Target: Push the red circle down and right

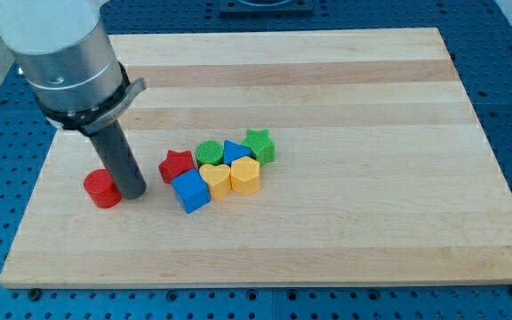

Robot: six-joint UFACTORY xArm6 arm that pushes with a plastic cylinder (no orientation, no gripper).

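The red circle [102, 188] lies on the wooden board [345, 222] at the view's left. My tip [133, 194] stands on the board right beside the red circle, at its right side, touching or nearly touching it. The dark rod rises from there up and to the left into the arm's grey body.
A tight cluster of blocks lies right of my tip: a red star [176, 165], a blue cube [190, 190], a green circle [210, 152], a blue triangle [236, 152], a green star [259, 145], a yellow heart [214, 178] and a yellow hexagon [245, 176].
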